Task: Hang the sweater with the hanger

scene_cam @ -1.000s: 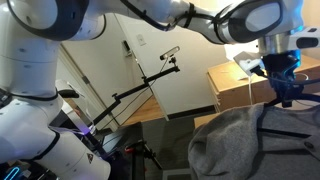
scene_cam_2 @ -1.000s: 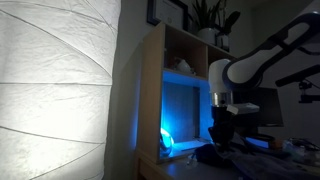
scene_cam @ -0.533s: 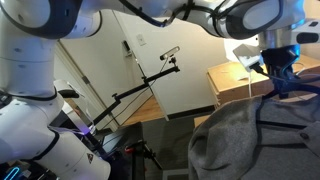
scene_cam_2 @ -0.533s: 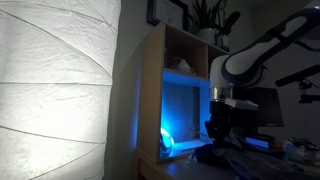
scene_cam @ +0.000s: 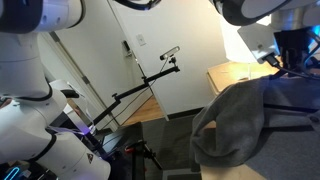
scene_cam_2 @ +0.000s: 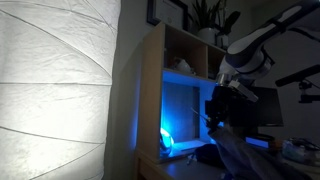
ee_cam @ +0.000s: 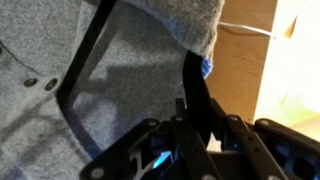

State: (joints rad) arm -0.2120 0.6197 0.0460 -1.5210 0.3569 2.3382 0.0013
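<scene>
Soft grey sweater (ee_cam: 135,60), thin angular black hanger (ee_cam: 82,52)

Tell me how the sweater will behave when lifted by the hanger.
Likely floppy: the sweater drapes in sagging folds over the hanger. Probably not slippery: its knit looks fuzzy. It may swing under the gripper.

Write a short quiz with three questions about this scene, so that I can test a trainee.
1. True or false: the pincer is shut on the black hanger.
2. Which colour is the sweater? A red; B grey; C yellow.
3. Fill in: in an exterior view, behind the sweater stands a tan wooden ____.
Key: 1 true; 2 B; 3 cabinet.
</scene>
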